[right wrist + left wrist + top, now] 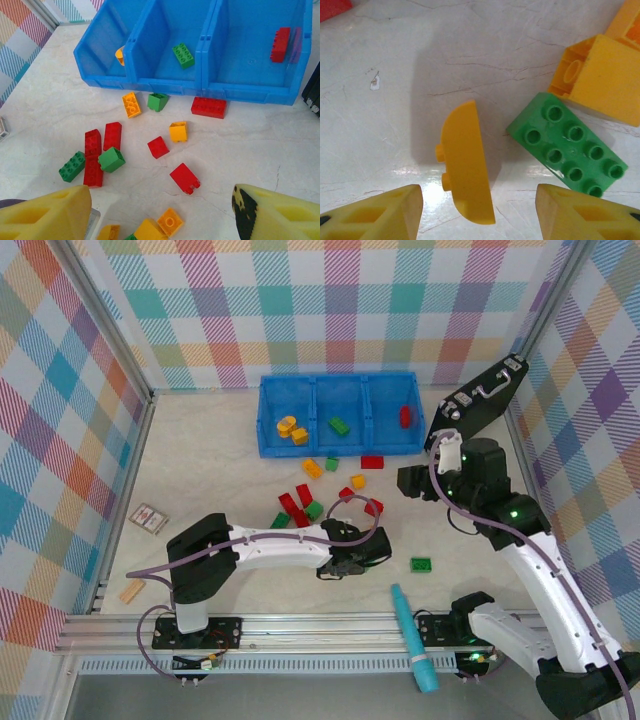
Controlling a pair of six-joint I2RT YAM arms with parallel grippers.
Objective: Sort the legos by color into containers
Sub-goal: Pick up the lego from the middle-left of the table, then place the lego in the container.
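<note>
Sorting is partly done, and the step in hand looks like the pick of a yellow piece. The left gripper [479,197] hangs over the desk [200,470] towards the middle of its near edge. Its jaws are spread wide and empty, one on either side of a yellow half-round plastic brick [465,162] that lies on its side with its studs pointing left. A green eight-stud plastic brick [567,152] lies just beside it on the right, apart from it. A square yellow plastic brick [600,80] lies beyond the green one.

The blue three-compartment plastic tray [340,445] sits at the middle of the far edge. Its left compartment holds yellow and orange bricks [290,427], the middle one a green brick [340,425] and the right one a red brick [405,417]. Many red, green and yellow bricks lie loose on the desk between the tray and the arms.

The right gripper [160,200] is held above the desk towards the right edge, jaws wide with nothing in them.

The next move is probably a straight descent and a close across the half-round brick's flat faces. The right finger must stay clear of the green brick. The brick should then go to the left compartment.
</note>
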